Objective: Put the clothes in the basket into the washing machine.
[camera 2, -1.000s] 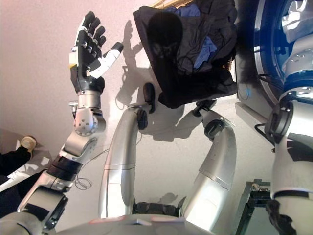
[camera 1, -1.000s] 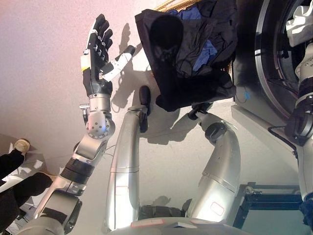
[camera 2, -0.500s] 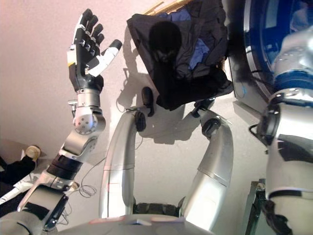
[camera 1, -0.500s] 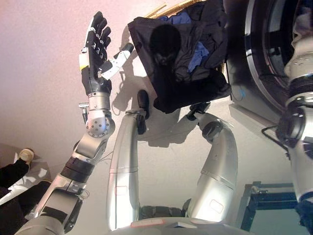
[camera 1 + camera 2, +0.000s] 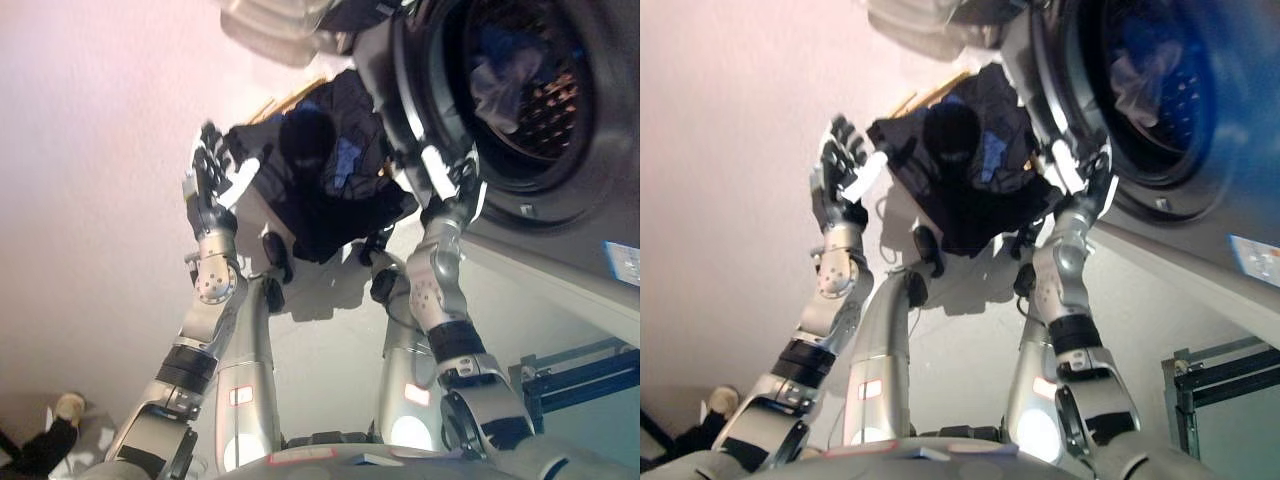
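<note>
Dark crumpled clothes heaped in basket, round washing machine drum adj.

A pale floor carries everything here. On it sits a basket, heaped with dark and blue clothes, just beside the washing machine, which stands on the same floor.

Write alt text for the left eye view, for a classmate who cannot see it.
A heap of dark navy and blue clothes fills a woven straw basket on the pale floor beside an open grey front-loading washing machine with a cloth in its drum. The left robot hand is open near the basket; the right robot hand is at the door rim.
</note>
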Robot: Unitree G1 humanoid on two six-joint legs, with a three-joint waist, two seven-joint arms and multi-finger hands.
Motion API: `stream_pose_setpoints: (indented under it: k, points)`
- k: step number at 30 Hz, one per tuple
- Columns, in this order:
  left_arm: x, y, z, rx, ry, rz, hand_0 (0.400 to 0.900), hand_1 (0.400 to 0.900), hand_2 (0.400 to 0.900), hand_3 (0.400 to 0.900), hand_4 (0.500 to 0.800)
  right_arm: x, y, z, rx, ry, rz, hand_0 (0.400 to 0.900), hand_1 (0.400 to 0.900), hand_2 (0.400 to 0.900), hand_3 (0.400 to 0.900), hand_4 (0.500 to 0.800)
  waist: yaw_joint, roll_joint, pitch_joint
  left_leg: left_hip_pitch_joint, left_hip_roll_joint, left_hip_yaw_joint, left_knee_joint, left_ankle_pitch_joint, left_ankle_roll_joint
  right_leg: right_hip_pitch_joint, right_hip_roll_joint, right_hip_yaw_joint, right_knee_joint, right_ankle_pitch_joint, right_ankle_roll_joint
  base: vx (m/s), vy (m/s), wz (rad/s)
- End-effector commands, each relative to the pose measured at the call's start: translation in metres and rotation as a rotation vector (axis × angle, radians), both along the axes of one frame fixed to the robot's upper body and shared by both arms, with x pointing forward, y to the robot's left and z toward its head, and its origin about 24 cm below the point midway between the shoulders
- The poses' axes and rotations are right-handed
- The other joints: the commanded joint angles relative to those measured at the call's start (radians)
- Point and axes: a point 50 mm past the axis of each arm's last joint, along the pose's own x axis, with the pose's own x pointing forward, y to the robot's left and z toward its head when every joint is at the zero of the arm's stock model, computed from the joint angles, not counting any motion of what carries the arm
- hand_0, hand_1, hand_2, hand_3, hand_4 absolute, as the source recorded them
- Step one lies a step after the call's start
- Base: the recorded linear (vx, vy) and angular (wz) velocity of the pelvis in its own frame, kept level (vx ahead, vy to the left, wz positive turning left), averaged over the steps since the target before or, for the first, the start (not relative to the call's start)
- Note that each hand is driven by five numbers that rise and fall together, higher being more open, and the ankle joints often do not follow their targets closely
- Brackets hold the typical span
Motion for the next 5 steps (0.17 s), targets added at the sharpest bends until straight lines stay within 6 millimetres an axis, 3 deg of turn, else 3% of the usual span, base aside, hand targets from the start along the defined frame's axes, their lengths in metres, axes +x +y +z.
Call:
stream_pose_setpoints:
  k: [1, 3, 4, 5]
  points:
    - [-0.018, 0.014, -0.044, -0.086, 0.121, 0.016, 0.9, 0.9, 0.9, 0.9, 0.8, -0.007, -0.007, -0.025, -0.239, 0.085, 0.103, 0.9, 0.9, 0.9, 0.9, 0.8, -0.017, -0.03, -0.142, 0.293, -0.011, -0.015, -0.289, -0.011, -0.008, 0.12, 0.044, -0.075, -0.03, -0.085, 0.118, 0.31, 0.02, -0.25]
    - [-0.027, 0.022, -0.067, -0.098, 0.214, 0.016, 0.9, 0.9, 0.9, 0.9, 0.8, -0.02, -0.011, -0.057, -0.263, 0.217, 0.141, 0.9, 0.9, 0.9, 0.9, 0.8, -0.022, -0.038, -0.148, 0.435, -0.017, 0.016, -0.384, 0.042, -0.015, 0.267, 0.069, -0.113, -0.138, -0.035, 0.113, 0.27, 0.013, -0.16]
    - [-0.033, 0.024, -0.082, -0.077, 0.278, 0.008, 0.9, 0.9, 0.9, 0.9, 0.8, -0.03, -0.012, -0.082, -0.313, 0.34, 0.189, 0.9, 0.9, 0.9, 0.9, 0.8, -0.021, -0.038, -0.154, 0.528, -0.015, 0.011, -0.433, 0.032, -0.037, 0.358, 0.097, -0.1, -0.185, -0.042, 0.138, 0.2, -0.005, -0.1]
    - [-0.038, 0.026, -0.09, -0.039, 0.318, -0.014, 0.9, 0.9, 0.9, 0.9, 0.8, -0.037, -0.012, -0.094, -0.355, 0.401, 0.219, 0.9, 0.9, 0.9, 0.9, 0.8, -0.024, -0.045, -0.161, 0.574, -0.022, 0.034, -0.461, 0.068, -0.036, 0.419, 0.107, -0.124, -0.239, -0.01, 0.125, 0.2, -0.015, -0.11]
